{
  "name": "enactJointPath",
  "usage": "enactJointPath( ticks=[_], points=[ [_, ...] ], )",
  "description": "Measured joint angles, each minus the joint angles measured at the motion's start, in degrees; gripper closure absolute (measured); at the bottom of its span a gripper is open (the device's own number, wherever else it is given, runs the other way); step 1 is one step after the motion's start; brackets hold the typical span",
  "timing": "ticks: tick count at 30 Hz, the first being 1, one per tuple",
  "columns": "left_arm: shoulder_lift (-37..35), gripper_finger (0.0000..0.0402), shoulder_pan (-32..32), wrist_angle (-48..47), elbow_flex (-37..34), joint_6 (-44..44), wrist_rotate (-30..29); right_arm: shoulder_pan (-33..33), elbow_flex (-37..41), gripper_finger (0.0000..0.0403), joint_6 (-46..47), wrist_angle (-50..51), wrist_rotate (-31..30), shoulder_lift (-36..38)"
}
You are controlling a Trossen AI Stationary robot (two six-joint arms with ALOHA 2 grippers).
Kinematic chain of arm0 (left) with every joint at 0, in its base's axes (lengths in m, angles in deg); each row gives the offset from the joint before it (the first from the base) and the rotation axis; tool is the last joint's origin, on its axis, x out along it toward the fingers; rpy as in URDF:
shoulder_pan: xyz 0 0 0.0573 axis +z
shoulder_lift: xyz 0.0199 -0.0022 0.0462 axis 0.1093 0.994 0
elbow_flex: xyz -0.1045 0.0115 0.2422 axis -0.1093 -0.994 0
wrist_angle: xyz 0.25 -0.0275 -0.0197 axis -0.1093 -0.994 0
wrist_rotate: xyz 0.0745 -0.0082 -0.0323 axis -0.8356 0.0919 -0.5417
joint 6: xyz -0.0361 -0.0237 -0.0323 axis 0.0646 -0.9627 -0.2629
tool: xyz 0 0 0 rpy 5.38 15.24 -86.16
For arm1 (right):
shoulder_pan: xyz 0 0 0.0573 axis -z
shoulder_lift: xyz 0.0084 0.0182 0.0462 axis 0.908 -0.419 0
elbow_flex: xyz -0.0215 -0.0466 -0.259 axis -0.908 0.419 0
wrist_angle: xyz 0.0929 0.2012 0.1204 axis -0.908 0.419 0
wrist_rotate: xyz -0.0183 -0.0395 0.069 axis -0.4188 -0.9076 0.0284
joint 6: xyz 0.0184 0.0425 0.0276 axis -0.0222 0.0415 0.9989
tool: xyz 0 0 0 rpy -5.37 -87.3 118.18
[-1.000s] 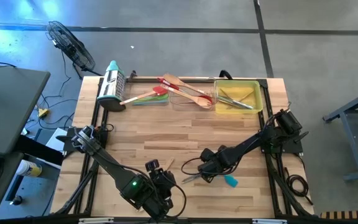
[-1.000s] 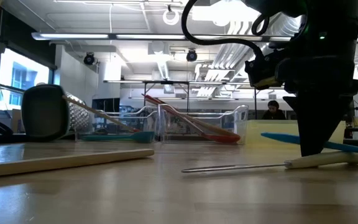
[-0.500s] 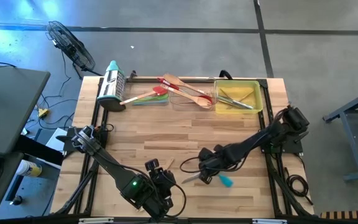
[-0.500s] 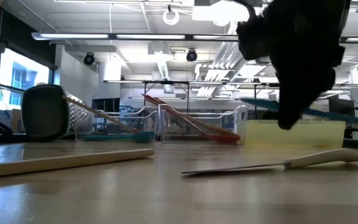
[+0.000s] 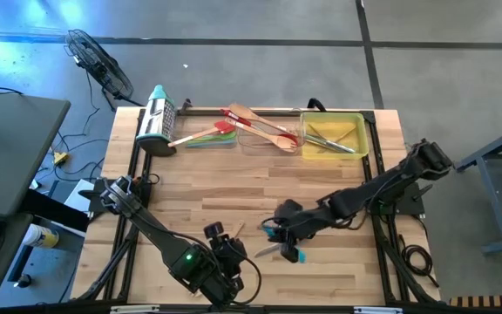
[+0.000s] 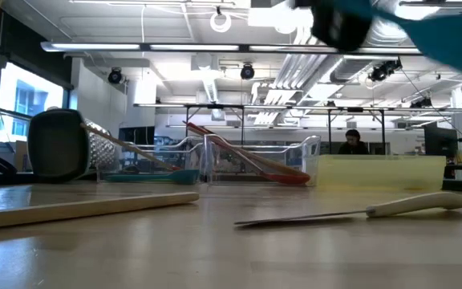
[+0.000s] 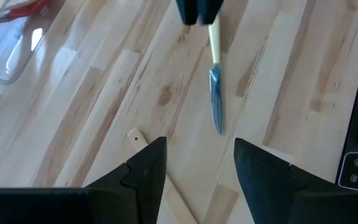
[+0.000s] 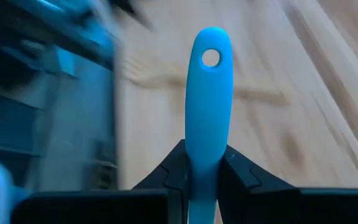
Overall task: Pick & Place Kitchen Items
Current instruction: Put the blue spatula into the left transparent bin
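Observation:
My right gripper (image 5: 286, 232) is above the table's near middle, shut on a blue silicone spatula (image 5: 292, 254), which shows blurred at the top right of the low view (image 6: 435, 32). A small knife with a pale handle (image 5: 268, 249) lies flat on the table just below it. It also shows in the low view (image 6: 359, 213) and the left wrist view (image 7: 215, 102). My left gripper (image 7: 197, 162) is open and empty at the near edge, facing the knife. Red, green and wooden utensils (image 5: 212, 133) lie at the far side. My right gripper pinches the spatula's blue handle (image 8: 207, 158) between its two fingers (image 8: 174, 169), which lie across it. The handle's free end with its hanging hole (image 8: 211, 58) sticks out past the fingers. The spatula is lifted clear of the table.
A clear tray (image 5: 264, 133) and a yellow tray (image 5: 336, 135) with utensils stand at the far edge, and a steel grater (image 5: 157, 120) lies at the far left. A pale wooden handle (image 6: 79, 209) lies on the table near my left gripper, and its end shows in the left wrist view (image 7: 135, 135).
My right gripper has risen from the table with the blue spatula and gone toward the table's left edge. The spatula has been lifted clear and has turned about. In the low view it has risen from table height to the picture's top.

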Motion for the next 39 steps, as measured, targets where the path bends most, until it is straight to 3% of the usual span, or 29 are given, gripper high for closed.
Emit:
enactJointPath(
  ticks=[7,20,25,32,39],
  points=[
    [0.00,0.0222,0.00,1.36,0.01,3.31,-4.47,-0.52,-0.10,0.0363,-10.75,-16.04,0.98,3.34],
    [-0.68,0.0222,0.73,7.74,-0.04,15.15,-11.17,-0.37,-0.11,0.0363,-15.05,-16.45,0.10,3.60],
    [-0.98,0.0222,1.41,10.69,-0.04,19.18,-11.18,-0.37,-0.11,0.0363,-16.03,-18.69,-0.99,3.60],
    [-0.98,0.0222,3.39,17.12,-0.02,28.41,-7.23,-0.13,-0.02,0.0363,-20.25,-20.34,-10.19,4.88],
    [-0.98,0.0222,5.90,20.16,-0.04,33.34,-2.73,0.15,-0.02,0.0363,-22.26,-21.51,-10.62,6.14]
  ],
)
